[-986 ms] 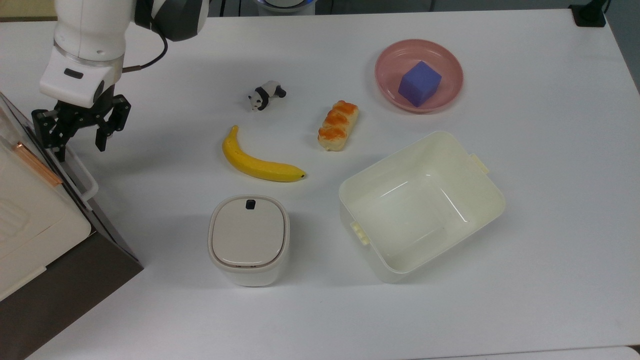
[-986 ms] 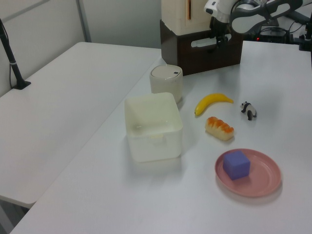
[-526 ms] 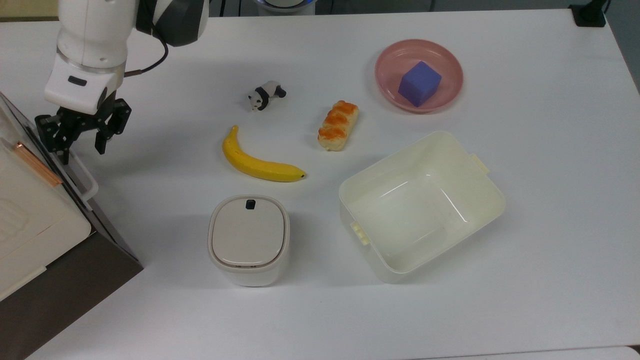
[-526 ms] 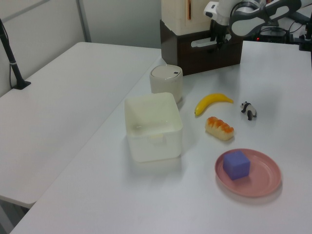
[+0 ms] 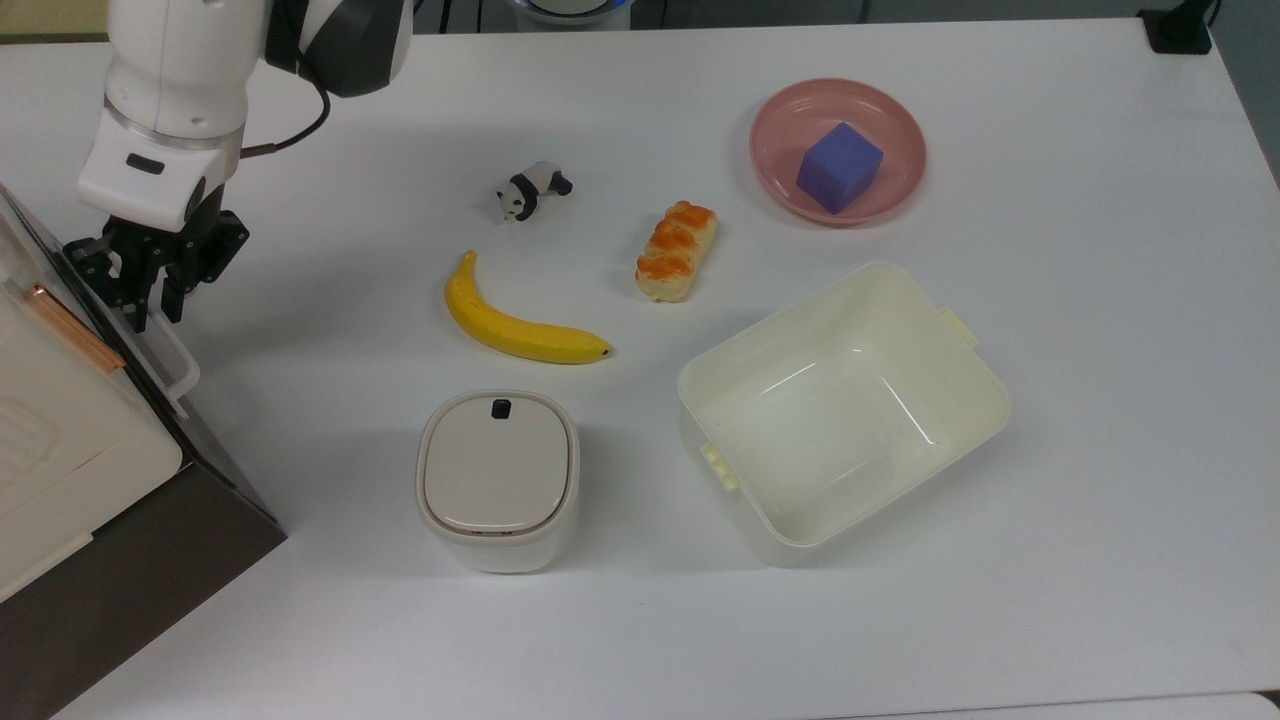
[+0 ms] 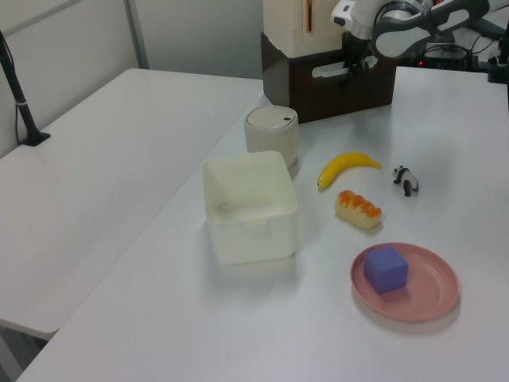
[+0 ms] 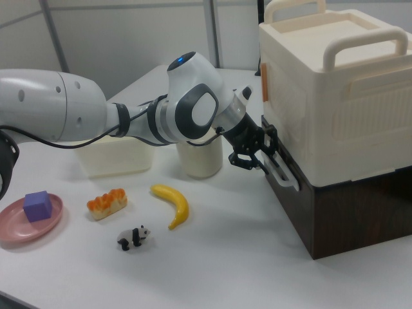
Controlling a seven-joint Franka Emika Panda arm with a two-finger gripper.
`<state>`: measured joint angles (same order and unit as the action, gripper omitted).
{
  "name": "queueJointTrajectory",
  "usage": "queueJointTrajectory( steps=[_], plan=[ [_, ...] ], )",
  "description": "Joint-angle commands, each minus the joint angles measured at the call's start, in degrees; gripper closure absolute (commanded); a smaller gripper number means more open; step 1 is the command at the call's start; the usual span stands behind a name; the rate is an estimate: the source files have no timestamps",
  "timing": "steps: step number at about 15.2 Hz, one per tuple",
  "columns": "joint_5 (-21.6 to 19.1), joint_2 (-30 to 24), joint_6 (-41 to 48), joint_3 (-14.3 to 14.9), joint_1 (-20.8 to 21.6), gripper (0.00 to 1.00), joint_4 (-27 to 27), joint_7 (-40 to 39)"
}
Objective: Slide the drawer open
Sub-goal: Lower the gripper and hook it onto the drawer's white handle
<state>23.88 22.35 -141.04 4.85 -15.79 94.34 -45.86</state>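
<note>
- The drawer (image 7: 335,206) sits at the base of the unit on the right view's right, under the cream appliance (image 7: 335,96); we see its dark front flush with the body, so we judge it not yet slid out.
- Its white bar handle (image 5: 165,345) runs along the front, at the top view's far left edge of the table (image 5: 1100,400).
- Our gripper (image 5: 150,285) is at the far end of that handle, its fingers (image 7: 248,154) drawn close together around or against the bar; we cannot tell whether they truly pinch it.
- Risk, as we judge it: holding so near the handle's end, a pull could skew the drawer and jam it, or the fingers could slip off.
- If the drawer drags, the unit and appliance may shift instead.
- The banana (image 5: 520,325), the lidded canister (image 5: 497,480) and the open bin (image 5: 740,400) lie well apart to the top view's right, out of the pull path.
</note>
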Motion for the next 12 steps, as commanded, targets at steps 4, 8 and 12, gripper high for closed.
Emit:
queueJointTrajectory(
  steps=[4, 8, 12],
  plan=[
    [0.47, 0.94, -0.90, 0.42, 0.23, 0.73, -1.00, 0.95],
    [0.29, 0.77, -0.73, 0.42, 0.23, 0.96, -0.92, 1.12],
    [0.29, 0.68, -0.73, 0.33, 0.40, 1.00, -0.83, 4.01]
  ],
)
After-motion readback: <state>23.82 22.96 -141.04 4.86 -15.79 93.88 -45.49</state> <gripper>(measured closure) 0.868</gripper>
